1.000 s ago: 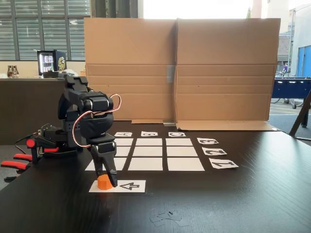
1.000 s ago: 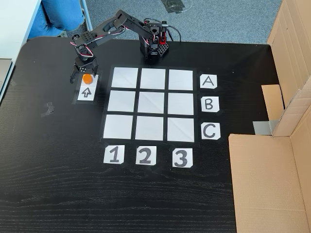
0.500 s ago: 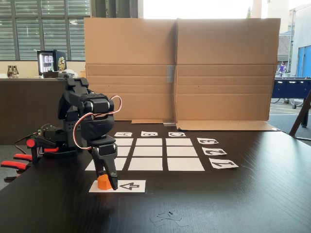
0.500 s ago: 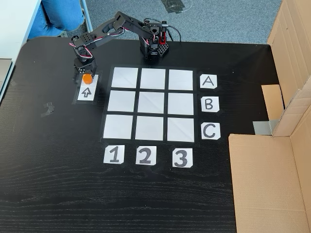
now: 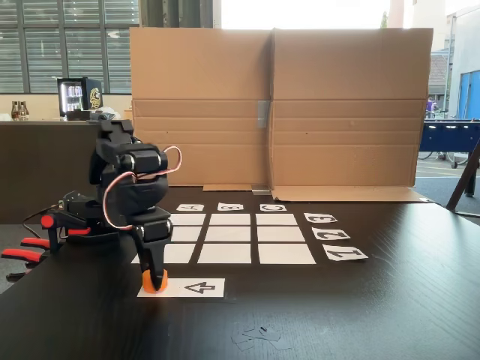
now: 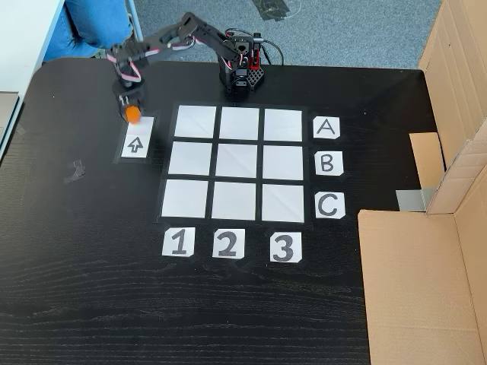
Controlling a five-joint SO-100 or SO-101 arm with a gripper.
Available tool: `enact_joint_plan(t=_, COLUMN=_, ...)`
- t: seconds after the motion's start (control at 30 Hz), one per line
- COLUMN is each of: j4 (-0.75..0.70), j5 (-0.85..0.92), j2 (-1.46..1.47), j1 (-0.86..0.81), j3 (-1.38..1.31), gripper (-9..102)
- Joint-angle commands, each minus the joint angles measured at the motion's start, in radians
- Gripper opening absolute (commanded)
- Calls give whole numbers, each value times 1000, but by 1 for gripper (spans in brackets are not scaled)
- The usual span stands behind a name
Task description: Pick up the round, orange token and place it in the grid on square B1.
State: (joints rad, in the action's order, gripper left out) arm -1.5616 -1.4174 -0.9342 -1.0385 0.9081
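Observation:
The orange token [image 5: 155, 284] [image 6: 132, 114] sits between the black fingers of my gripper [image 5: 155, 281] [image 6: 132, 114], which is shut on it. It is held low over the far end of the white arrow strip [image 5: 196, 287] [image 6: 135, 144], whether touching the paper I cannot tell. The grid [image 5: 233, 236] [image 6: 237, 163] of white cells lies beside the strip. Square B1 [image 5: 225, 253] [image 6: 189, 158] is bare; it is the middle cell of the column nearest the strip in a fixed view from above.
Letter cards A, B, C [image 6: 327, 163] and number cards 1, 2, 3 [image 6: 227, 244] edge the grid. Cardboard walls [image 5: 277, 105] [image 6: 426, 266] stand beyond the grid. The arm's base [image 6: 242, 72] is clamped at the table edge by red clamps [image 5: 28, 249]. Tape scraps [image 5: 259, 335] lie near the front.
The gripper went from standing open around the token to shut on it, then shifted slightly away from the arrow with the token in it.

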Motion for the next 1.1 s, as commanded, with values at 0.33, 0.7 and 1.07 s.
enact_joint_plan(t=0.33, j4=6, j5=40, j2=-578, j1=32, j3=215, gripper=-1)
enact_joint_plan(t=0.7, j4=2, j5=37, j2=-811, j1=304, j3=393, gripper=-1)
enact_joint_plan(t=1.07, j4=-2, j5=-103, j2=-793, j1=540, j3=502, gripper=-1)
